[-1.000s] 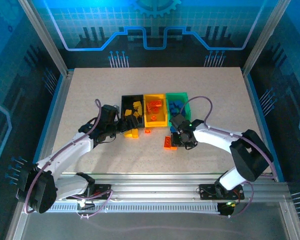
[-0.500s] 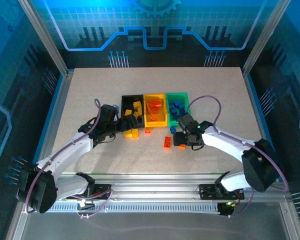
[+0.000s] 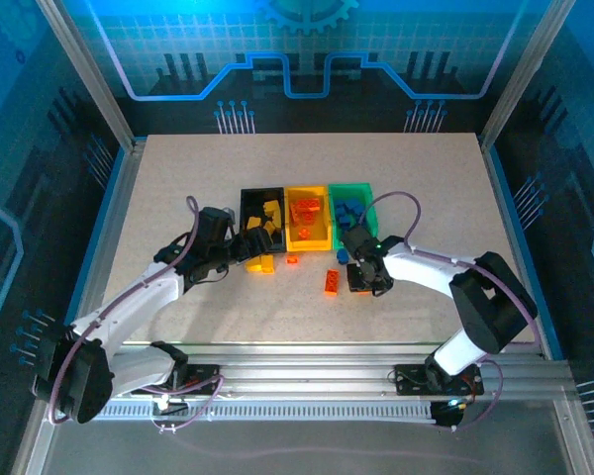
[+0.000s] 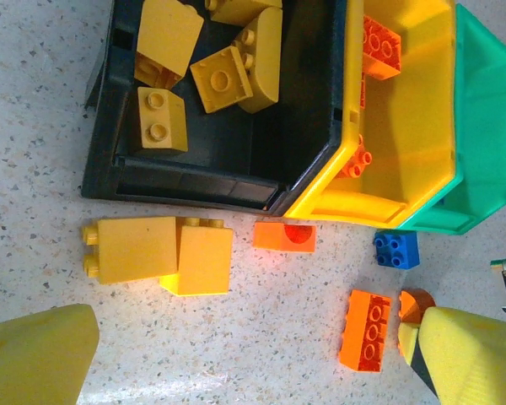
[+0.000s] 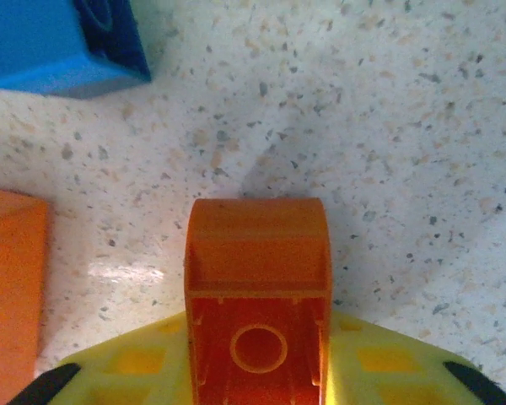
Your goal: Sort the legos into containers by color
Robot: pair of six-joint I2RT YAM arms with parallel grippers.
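My right gripper [image 5: 257, 363] is shut on a curved orange lego [image 5: 257, 287] resting on the table, in front of the green container [image 3: 366, 201]. A blue lego [image 5: 55, 42] and a long orange lego [image 5: 8, 287] lie just beside it. My left gripper [image 4: 253, 363] hangs open over the table in front of the black container [image 4: 194, 181]. Two yellow legos [image 4: 131, 247] and a small orange lego [image 4: 284, 235] lie ahead of it. The black container holds yellow legos, the yellow container [image 4: 405, 143] orange ones, the green one blue ones.
The three joined containers stand mid-table, in front of both arms. The long orange lego [image 3: 332, 281] lies between the two grippers. Metal frame rails [image 3: 119, 198] border the speckled tabletop on both sides.
My right gripper spread wide, then closed on the curved orange lego, and its arm shifted slightly. The left arm has stayed still and open.
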